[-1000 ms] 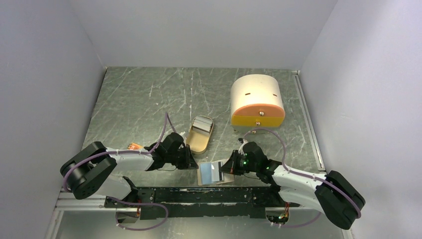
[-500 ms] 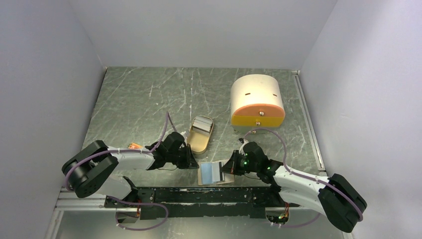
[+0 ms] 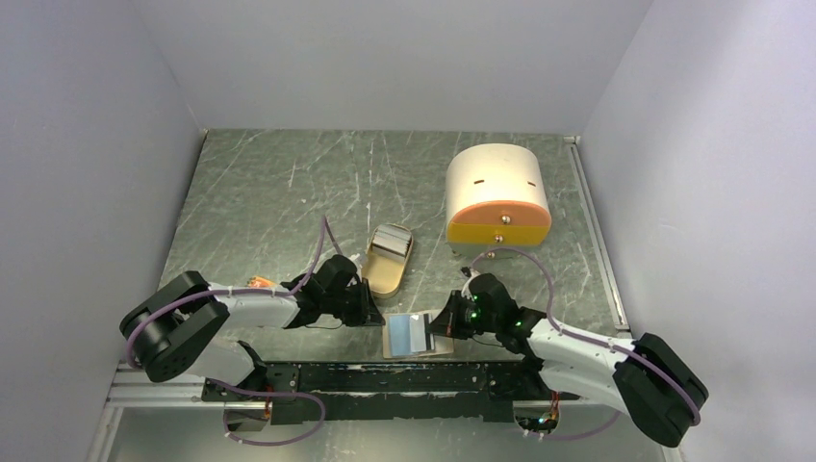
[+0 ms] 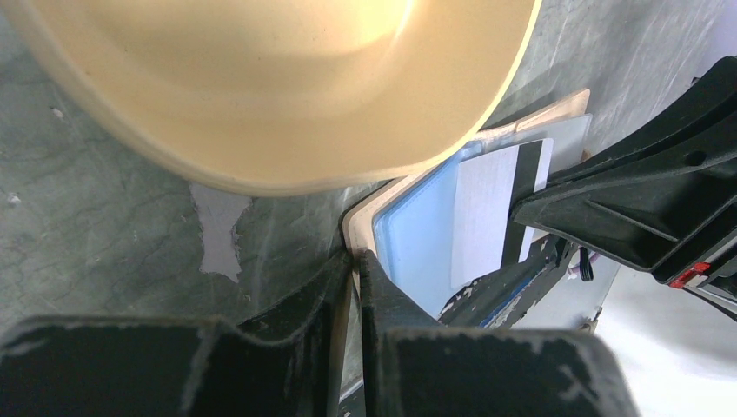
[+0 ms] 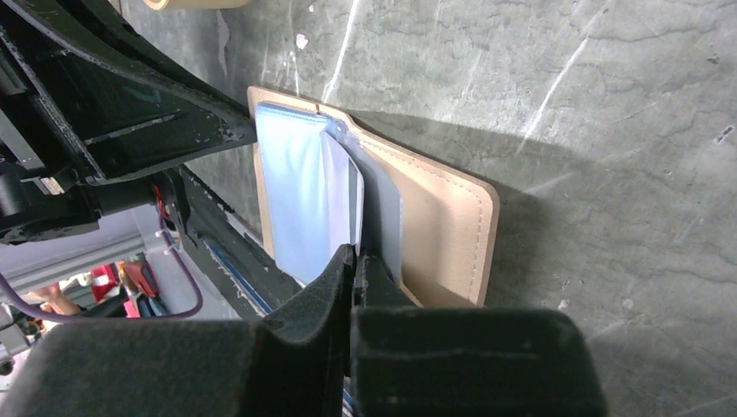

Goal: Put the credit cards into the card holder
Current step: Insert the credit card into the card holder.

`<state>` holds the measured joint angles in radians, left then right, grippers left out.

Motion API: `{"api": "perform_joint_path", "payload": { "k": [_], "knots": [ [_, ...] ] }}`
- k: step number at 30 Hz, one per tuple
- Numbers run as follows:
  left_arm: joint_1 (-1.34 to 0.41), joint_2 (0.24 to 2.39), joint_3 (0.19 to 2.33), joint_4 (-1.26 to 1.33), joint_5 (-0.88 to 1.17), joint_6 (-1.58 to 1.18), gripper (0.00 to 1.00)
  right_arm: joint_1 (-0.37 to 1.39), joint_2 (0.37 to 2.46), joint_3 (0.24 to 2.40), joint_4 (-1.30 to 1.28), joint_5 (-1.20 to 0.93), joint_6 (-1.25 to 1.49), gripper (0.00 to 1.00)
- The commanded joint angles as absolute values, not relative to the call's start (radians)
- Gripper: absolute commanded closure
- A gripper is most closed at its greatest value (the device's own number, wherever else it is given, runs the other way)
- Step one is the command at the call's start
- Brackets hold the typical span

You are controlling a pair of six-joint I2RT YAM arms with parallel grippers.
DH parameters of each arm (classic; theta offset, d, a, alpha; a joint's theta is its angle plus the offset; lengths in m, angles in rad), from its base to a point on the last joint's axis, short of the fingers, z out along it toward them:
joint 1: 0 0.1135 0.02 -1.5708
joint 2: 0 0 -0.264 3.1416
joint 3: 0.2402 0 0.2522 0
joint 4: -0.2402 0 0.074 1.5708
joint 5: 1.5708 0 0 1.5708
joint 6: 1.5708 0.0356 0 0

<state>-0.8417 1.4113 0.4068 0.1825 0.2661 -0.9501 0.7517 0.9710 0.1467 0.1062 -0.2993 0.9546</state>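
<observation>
The beige-tan leather-like card holder [image 5: 443, 226] lies opened flat on the grey marbled table [image 3: 269, 192]. It is close to the near edge, between the two arms, with its long axis running left to right. On it rest the light blue card [image 5: 295, 200] and, overlapping it, the whitish-grey card [image 4: 482, 208], whose dark stripe runs near to far. The left gripper [image 4: 348, 271] is pinched on the holder's left edge. The right gripper [image 5: 355, 261] has its fingers pressed together on the striped card's right side. An oval tan tin [image 3: 387, 260] sits just beyond.
</observation>
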Motion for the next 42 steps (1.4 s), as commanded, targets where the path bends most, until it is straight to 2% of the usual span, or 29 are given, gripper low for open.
{"api": "perform_joint_path", "payload": {
  "k": [1,13,16,21,30,35,39,42],
  "knots": [
    [-0.851,1.449,0.386,0.091,0.21,-0.928,0.83,0.752,1.011,0.129,0.062,-0.307,0.915,1.0],
    [-0.854,1.457,0.404,0.081,0.211,-0.922,0.83,0.751,1.082,0.158,0.102,-0.328,0.883,0.96],
    [-0.854,1.457,0.403,0.085,0.211,-0.925,0.83,0.752,1.102,0.165,0.112,-0.331,0.878,0.9],
    [-0.858,1.459,0.404,0.091,0.215,-0.928,0.83,0.753,1.121,0.183,0.107,-0.333,0.887,0.84],
    [-0.859,1.437,0.397,0.094,0.217,-0.933,0.83,0.753,1.005,0.203,-0.048,-0.27,0.879,0.67],
    [-0.859,1.412,0.384,0.116,0.234,-0.945,0.82,0.755,1.0,0.195,-0.02,-0.288,0.898,0.66],
    [-0.859,1.391,0.362,0.178,0.281,-0.969,0.82,0.757,1.015,0.183,0.019,-0.304,0.916,0.61],
    [-0.859,1.359,0.32,0.272,0.347,-1.012,0.78,0.756,1.016,0.166,0.075,-0.307,0.946,0.66]
  ]
}}
